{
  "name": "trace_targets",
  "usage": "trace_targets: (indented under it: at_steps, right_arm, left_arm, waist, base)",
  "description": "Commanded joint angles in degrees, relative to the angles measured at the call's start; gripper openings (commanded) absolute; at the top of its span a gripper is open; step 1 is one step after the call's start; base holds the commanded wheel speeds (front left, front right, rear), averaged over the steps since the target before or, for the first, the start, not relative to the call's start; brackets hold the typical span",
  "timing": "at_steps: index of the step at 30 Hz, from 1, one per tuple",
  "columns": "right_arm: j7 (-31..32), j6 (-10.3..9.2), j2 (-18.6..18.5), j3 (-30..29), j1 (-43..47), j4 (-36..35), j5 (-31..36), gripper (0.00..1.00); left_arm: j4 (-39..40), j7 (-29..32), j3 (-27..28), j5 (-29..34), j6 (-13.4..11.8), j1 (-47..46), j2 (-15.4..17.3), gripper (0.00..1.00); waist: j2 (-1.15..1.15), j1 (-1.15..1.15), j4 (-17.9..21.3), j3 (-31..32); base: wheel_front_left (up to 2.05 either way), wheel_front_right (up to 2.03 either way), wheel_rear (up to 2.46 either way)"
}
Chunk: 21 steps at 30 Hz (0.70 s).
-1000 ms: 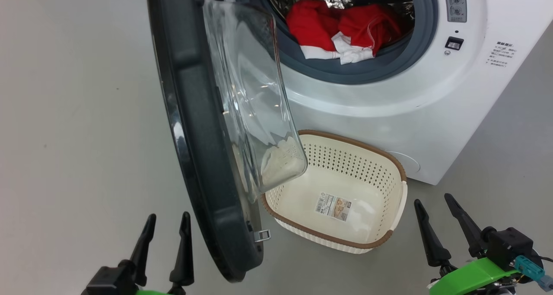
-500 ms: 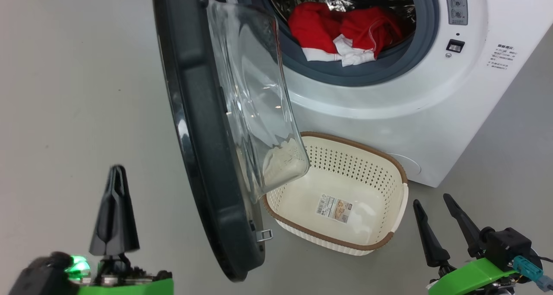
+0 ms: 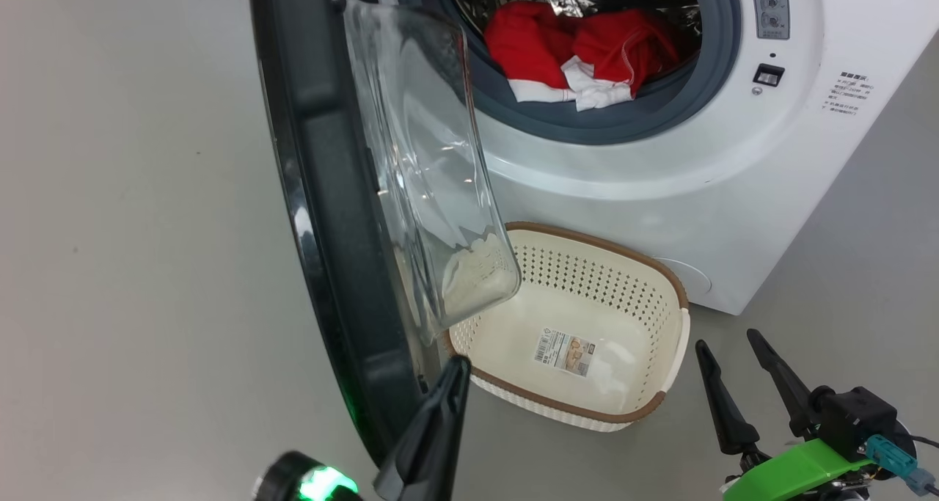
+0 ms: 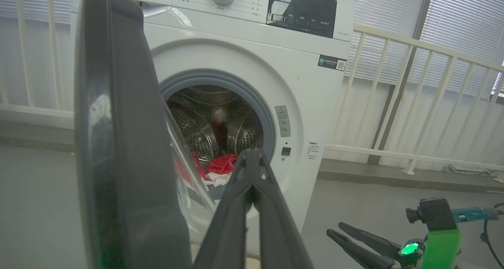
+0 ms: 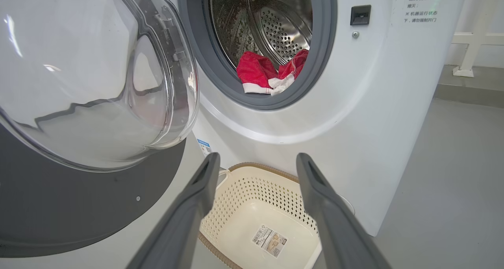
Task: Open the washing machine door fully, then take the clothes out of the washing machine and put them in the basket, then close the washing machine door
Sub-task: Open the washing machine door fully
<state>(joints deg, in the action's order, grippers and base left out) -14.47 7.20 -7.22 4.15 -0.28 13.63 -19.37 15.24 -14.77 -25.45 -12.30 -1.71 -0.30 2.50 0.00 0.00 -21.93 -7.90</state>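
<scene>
Two tools logged. The left tool [image 3: 456,369], pressed together, sits just beside the lower edge of the open round black-rimmed glass washing machine door [image 3: 323,193]. The right tool [image 3: 726,342], spread wide, hovers near the cream perforated plastic basket [image 3: 587,273] on the floor [image 3: 110,266]. Red-and-white fabric clothes [image 3: 528,46] lie inside the white front-loading washing machine [image 3: 660,171].

The right jaws are two long black fingers [image 3: 722,402], slim and tapering to points, each thickening to a knuckle at its base. Behind them is a bright green bracket [image 3: 796,472] carrying a boxy black block [image 3: 855,419], a teal connector [image 3: 891,453] and a thin dark cable [image 3: 930,440]. The left jaws have the same dark tapered fingers [image 3: 433,428], fixed to a round black housing [image 3: 282,480] with a glowing green light [image 3: 317,484].
</scene>
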Motion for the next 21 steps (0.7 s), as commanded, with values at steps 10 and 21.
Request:
trace_targets:
  at_steps: [10, 21]
  right_arm:
    - [-0.52, 0.29, -0.33, 1.74, -0.6, -1.4, 0.8, 1.0]
    - [-0.52, 0.29, -0.06, 1.57, -0.12, -1.5, 0.66, 1.0]
  left_arm:
    - [-13.03, -0.23, 0.44, -9.07, -1.15, -0.79, 0.38, 0.0]
    - [-15.7, -0.23, 7.47, -7.69, -2.97, 0.02, 0.38, 0.0]
  waist:
    - [0.0, 0.0, 0.73, 0.09]
    - [0.0, 0.0, -0.22, 0.38]
  base:
    - [0.0, 0.0, 0.0]
    - [0.0, 0.0, 0.0]
